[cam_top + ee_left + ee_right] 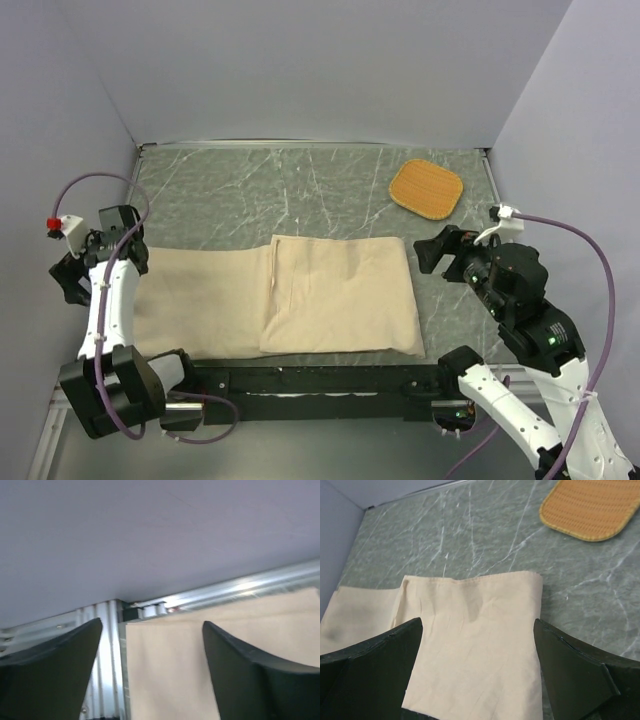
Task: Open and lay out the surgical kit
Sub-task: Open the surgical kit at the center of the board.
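The left end effector [151, 624] fills the bottom of its own wrist view, its two dark fingers [60, 655] spread wide with nothing between them. It is poised over the left end of the beige wrapping cloth [300, 300], with the aluminium frame rail [240, 591] of the enclosure behind. The right end effector [477, 622] is likewise spread wide and empty. It sits just right of the cloth's far right corner, aimed left at it and not touching. The cloth lies on the green marbled worktop [250, 190] toward the near edge. A thicker folded stack [345, 295] takes the middle and right, and a single thin flap [195, 300] is spread flat to the left. The orange woven pad [426, 188] rests well apart at the far right. No tray or instruments show, and whether they are under the folds cannot be told. The cloth looks light, limp and slightly creased, so it will likely drape and drag rather than hold any shape. Any steel wrapped inside would be heavier and could slide or spill if a fold is lifted steeply. The best hold is probably a pinch on a hemmed edge or free corner, such as the stack's far right corner facing the right end effector. The layer can then be drawn low and outward. A push on the middle would likely only bunch the fabric.
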`<state>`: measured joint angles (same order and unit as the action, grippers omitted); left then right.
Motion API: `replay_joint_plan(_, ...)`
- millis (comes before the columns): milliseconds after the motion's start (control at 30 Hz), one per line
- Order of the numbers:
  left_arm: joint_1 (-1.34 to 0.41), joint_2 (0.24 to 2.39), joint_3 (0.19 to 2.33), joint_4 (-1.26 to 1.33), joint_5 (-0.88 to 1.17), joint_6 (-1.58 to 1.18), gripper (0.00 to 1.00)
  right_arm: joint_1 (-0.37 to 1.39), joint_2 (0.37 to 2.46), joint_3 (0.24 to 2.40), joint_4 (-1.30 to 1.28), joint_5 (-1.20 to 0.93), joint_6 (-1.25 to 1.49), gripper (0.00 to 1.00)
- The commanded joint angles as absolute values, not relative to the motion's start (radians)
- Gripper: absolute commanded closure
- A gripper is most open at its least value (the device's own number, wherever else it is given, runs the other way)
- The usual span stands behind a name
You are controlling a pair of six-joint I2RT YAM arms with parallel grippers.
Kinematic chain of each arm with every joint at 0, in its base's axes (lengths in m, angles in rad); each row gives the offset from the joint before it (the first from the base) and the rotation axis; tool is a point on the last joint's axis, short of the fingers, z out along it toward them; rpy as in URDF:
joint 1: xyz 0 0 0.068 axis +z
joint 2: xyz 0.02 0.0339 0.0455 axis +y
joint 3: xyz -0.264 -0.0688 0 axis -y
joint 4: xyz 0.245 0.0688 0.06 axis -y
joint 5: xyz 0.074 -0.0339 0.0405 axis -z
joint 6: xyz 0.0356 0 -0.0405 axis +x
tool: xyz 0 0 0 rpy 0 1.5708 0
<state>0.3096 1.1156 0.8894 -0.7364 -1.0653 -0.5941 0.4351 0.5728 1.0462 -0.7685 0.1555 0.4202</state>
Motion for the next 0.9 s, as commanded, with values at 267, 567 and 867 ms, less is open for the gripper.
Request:
replay_joint_plan(267,0.138,0.986,0.849,-0.621,-0.294,-0.76,0.01,0.453,0.675,0.916,-0.692,0.026,0.426,0.0)
replay_joint_plan(567,0.069,1.256,0.716,-0.404,-0.13,-0.931,0.01,0.312,0.857,0.842,-0.719,-0.036,0.459,0.0)
replay_joint_plan(867,0.156,1.514,0.822,-0.397,-0.176,-0.93,0.08,0.204,0.997,0.766,-0.664,-0.135,0.454,0.0)
